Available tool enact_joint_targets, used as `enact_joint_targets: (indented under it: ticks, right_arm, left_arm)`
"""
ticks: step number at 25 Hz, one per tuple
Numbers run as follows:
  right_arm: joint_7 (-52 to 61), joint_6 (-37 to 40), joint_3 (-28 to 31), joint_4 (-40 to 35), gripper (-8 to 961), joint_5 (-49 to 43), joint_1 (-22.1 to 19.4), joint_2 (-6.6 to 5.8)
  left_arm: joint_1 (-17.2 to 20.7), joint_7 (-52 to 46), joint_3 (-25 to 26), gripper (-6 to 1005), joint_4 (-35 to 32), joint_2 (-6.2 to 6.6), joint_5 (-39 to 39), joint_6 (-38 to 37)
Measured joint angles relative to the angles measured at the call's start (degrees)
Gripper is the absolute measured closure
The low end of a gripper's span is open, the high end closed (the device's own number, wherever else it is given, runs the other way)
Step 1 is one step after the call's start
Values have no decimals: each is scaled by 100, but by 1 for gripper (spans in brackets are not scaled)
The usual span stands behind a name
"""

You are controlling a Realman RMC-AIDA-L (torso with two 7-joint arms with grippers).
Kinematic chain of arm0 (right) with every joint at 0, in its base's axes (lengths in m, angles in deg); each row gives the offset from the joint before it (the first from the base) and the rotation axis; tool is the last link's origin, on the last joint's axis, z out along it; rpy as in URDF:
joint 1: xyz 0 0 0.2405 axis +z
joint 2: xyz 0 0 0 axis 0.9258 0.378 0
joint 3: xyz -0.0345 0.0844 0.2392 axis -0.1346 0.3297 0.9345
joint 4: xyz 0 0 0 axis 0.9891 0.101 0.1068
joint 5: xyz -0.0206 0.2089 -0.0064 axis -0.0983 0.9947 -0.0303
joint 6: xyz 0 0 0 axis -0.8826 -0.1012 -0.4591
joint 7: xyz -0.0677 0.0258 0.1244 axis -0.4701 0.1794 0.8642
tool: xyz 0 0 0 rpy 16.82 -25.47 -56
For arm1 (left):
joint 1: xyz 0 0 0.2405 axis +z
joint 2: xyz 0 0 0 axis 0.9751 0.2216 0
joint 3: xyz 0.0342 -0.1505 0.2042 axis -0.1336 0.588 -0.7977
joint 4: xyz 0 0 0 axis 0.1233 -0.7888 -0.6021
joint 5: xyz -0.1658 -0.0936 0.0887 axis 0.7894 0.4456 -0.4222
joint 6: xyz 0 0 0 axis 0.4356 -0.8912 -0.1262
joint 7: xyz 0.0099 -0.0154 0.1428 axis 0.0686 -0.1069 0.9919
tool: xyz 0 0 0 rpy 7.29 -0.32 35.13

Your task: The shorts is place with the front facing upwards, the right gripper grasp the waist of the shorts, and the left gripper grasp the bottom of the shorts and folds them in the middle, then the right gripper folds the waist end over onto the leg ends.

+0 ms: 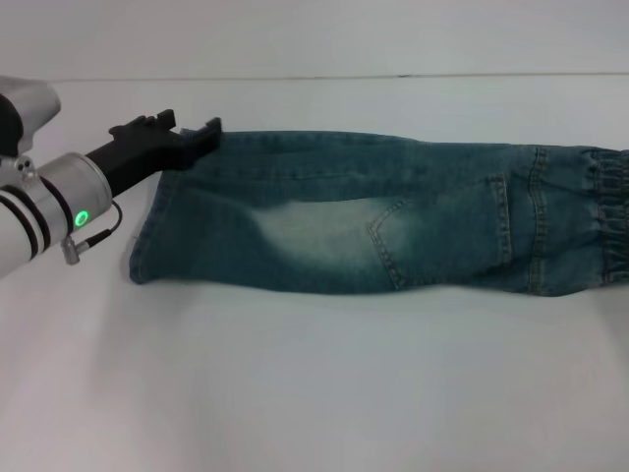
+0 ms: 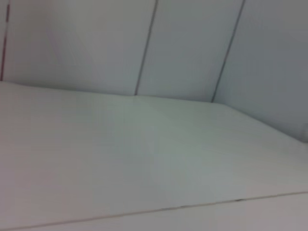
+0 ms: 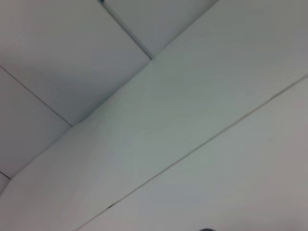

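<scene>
While the blue-green washed denim shorts are laid folded lengthwise across the middle of the white counter, their gathered elastic waistband is seen at the right edge of the frame and the hemmed leg ends at centre left. The black left pincer, on a silver wrist with a green light, is positioned at the upper left, at the far corner of the leg ends; it is open, not clamped. Only counter and wall panels are shown in both wrist views.

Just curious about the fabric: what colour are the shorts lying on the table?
Blue-green washed denim with a pale faded patch, on the shorts; the head view shows it best.
</scene>
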Motion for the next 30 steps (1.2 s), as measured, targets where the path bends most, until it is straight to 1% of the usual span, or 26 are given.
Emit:
enact_joint_targets:
  ticks: [4,5,6,8,9,10,12,17,21,26,30]
  right_arm:
    - [-22,190,14,-177,155,29,-180,6]
    - [-16,253,12,-214,129,28,-228,16]
    - [-18,330,2,-237,103,26,-273,19]
    - [-73,529,-5,-251,50,24,-378,29]
    - [-132,636,-4,-253,24,28,-420,38]
    - [-201,735,-3,-258,26,29,-458,52]
    - [-293,826,-14,-269,30,19,-493,84]
    - [-355,750,-92,-280,35,-115,-493,144]
    - [-375,573,-189,-279,35,-148,-429,187]
    - [-377,495,-339,-234,37,-147,-329,209]
    - [-341,422,-501,-248,37,-147,-237,261]
  left_arm:
    - [158,112,-16,370,-91,-25,77,-563]
    - [199,190,-15,354,-91,-28,144,-684]
    - [258,325,-15,337,-80,-29,267,-882]
    - [384,731,-4,245,33,-30,549,-1265]
    - [428,929,2,246,108,-31,669,-1421]
    - [489,1334,17,246,319,-32,910,-1661]
    - [510,1495,22,247,427,-31,999,-1725]
    - [507,1570,7,248,585,-31,1033,-1658]
    - [496,1595,-1,248,627,-31,1037,-1651]
    - [475,1697,-5,247,740,-31,1039,-1653]
    - [466,1793,-8,247,821,-31,1035,-1653]
